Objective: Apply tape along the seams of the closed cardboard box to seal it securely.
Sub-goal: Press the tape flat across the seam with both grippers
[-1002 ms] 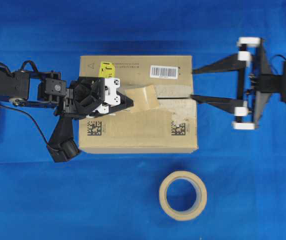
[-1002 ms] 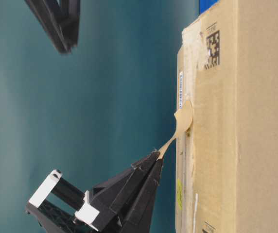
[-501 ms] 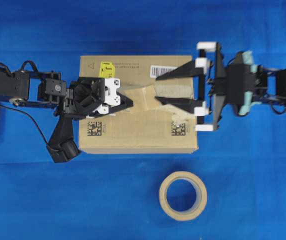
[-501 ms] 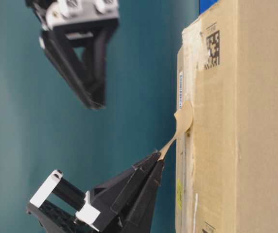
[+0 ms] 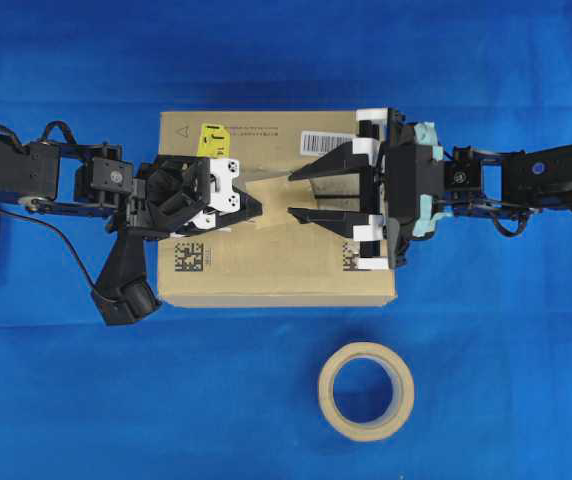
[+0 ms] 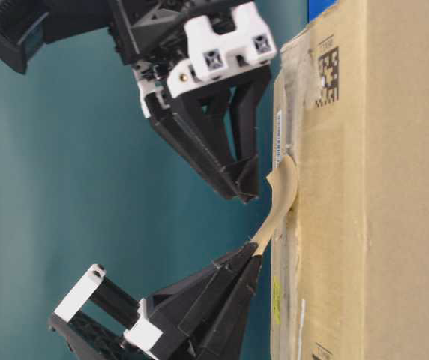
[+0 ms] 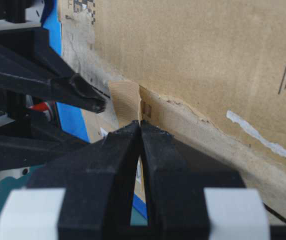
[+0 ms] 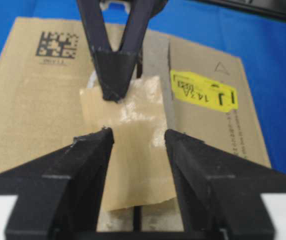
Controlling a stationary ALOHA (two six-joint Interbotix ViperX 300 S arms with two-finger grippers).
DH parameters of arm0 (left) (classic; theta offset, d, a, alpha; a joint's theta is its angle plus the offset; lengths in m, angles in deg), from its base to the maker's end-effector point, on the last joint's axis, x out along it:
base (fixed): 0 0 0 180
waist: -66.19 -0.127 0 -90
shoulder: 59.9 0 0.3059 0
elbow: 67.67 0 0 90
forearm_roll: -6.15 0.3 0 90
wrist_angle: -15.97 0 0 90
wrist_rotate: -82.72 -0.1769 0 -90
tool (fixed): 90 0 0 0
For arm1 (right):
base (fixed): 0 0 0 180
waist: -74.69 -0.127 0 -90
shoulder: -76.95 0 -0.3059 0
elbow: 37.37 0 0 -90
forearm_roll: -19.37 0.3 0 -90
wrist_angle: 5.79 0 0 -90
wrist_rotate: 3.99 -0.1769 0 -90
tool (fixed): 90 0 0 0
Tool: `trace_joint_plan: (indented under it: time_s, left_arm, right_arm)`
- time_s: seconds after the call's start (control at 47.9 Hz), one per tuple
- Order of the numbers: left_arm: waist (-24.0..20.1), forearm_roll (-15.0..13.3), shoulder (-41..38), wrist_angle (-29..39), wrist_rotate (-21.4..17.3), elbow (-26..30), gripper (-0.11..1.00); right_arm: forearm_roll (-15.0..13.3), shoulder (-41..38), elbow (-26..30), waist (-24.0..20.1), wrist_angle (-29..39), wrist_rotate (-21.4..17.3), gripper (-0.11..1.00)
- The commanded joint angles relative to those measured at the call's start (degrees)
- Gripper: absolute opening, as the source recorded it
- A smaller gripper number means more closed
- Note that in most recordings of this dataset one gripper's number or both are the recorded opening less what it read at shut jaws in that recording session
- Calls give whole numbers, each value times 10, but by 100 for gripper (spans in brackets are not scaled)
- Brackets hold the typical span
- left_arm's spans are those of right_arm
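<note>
Left claw [image 5: 256,207] clenched on the tape [image 8: 128,150] end, holding it lifted off the cardboard box [image 5: 266,270]. Tape's far end sits over the seams [image 8: 137,216]. Right claw [image 5: 302,194] released, straddling the tape; press down flat, centred on the seam, before the left lets go.

Light fell bright and even from above, throwing only a soft shadow along the far edge of the cardboard box [image 5: 276,275] on the blue table [image 5: 116,400], while glare shone on the tape [image 8: 133,120] and the nearest black fingers [image 7: 108,180] were blurred in both wrist views.
</note>
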Motion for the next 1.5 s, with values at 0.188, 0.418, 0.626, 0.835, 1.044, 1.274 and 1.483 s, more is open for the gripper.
trace_joint_plan:
  time_s: [0.188, 0.418, 0.626, 0.835, 1.044, 1.274, 1.483]
  left_arm:
    - [-1, 1, 6, 1, 4, 11, 2]
    - [-1, 1, 6, 11, 4, 11, 2]
    - [-13, 1, 5, 16, 8, 11, 2]
    - [-21, 1, 4, 16, 7, 13, 2]
    - [-26, 1, 5, 23, 7, 11, 25]
    - [-29, 1, 4, 42, -1, 15, 51]
    - [-32, 1, 4, 41, -3, 18, 50]
  right_arm:
    - [2, -15, 12, 1, -7, -2, 47]
    - [17, -30, 13, 5, -4, -9, 46]
    - [22, -33, 12, 5, -4, -10, 46]
    - [22, -32, 13, 6, -7, -11, 46]
    - [23, -32, 13, 6, -6, -11, 46]
    - [33, -32, 13, 5, -4, -11, 46]
    - [47, -33, 10, 5, -1, -11, 46]
